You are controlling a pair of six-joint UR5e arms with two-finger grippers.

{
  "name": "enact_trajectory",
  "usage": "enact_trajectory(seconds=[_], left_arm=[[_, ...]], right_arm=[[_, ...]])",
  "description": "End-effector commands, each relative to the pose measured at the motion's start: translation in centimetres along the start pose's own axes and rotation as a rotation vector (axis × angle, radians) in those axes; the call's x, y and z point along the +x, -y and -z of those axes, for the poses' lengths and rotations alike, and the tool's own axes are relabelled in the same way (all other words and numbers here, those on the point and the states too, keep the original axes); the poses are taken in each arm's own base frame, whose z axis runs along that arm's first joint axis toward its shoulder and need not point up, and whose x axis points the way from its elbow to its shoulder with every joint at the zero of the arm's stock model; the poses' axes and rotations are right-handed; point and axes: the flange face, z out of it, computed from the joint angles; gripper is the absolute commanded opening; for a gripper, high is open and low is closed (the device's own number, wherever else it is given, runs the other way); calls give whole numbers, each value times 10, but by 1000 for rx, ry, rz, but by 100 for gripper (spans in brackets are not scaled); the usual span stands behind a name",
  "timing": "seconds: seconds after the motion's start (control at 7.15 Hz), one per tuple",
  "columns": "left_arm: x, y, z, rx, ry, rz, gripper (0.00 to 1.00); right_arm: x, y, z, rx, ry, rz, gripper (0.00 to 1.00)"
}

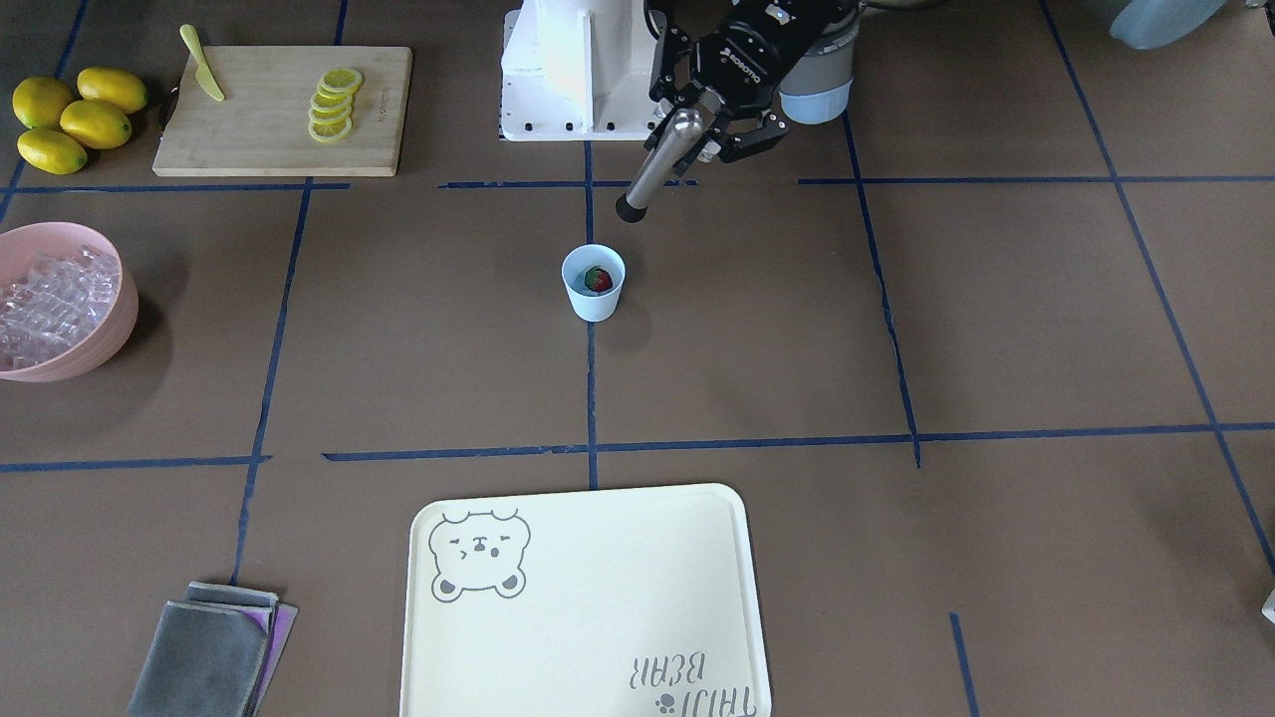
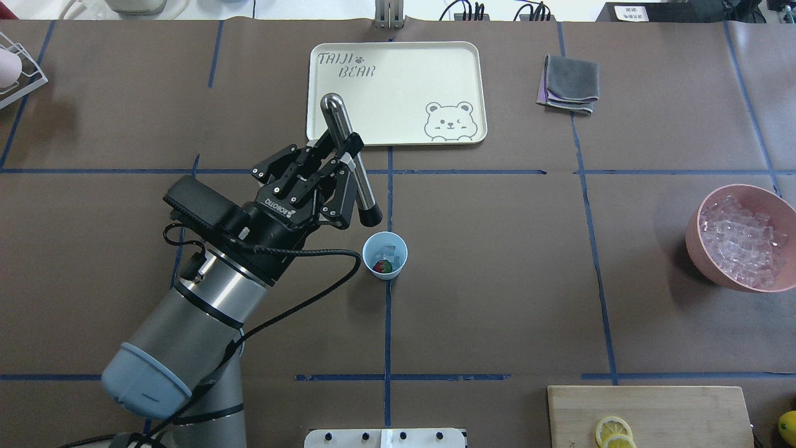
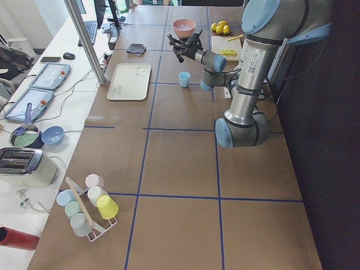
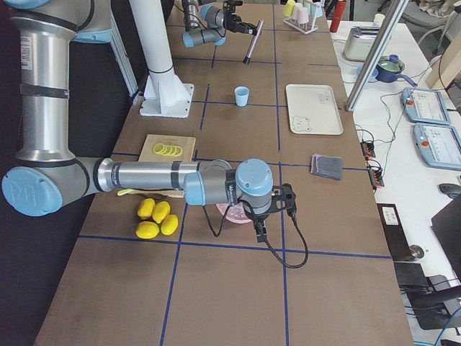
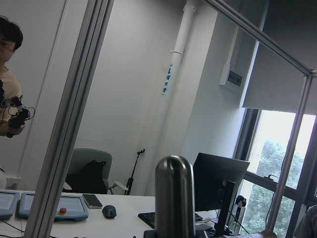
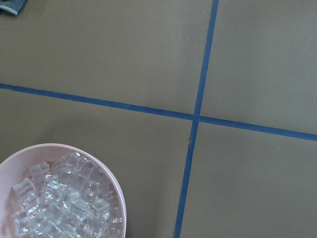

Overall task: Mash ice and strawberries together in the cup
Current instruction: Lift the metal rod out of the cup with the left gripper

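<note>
The cup sits mid-bench, strawberry and ice inside. Left gripper pinches a tilted steel muddler, black tip near the cup but apart; right gripper hangs by the pink bowl, empty, its opening impossible to tell.

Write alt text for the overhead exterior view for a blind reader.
The left arm's tool grips a tilted steel rod with a black tip, the tip poised above and short of a small pale blue plastic cup holding clear ice cubes and a red strawberry. A pink bowl of ice sits at right; a cream bear-print tray lies beyond.
</note>
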Motion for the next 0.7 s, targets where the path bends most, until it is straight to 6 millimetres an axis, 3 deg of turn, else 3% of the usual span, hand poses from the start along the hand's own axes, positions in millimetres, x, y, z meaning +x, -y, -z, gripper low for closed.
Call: enact_trajectory(seconds=[0.0, 0.14, 0.28, 0.42, 0.56], left_arm=[[-82, 16, 18, -103, 11, 45, 0], [-125, 22, 36, -163, 42, 40, 0], [-145, 27, 45, -200, 57, 79, 0], [-176, 26, 70, -256, 116, 73, 0], [-191, 38, 89, -305, 134, 87, 0]], right_arm=[[-8, 2, 6, 13, 0, 14, 99], [-9, 3, 7, 15, 0, 15, 99], [-9, 2, 8, 15, 0, 17, 99], [-13, 3, 11, 22, -2, 23, 99], [-16, 4, 14, 28, -3, 32, 99]])
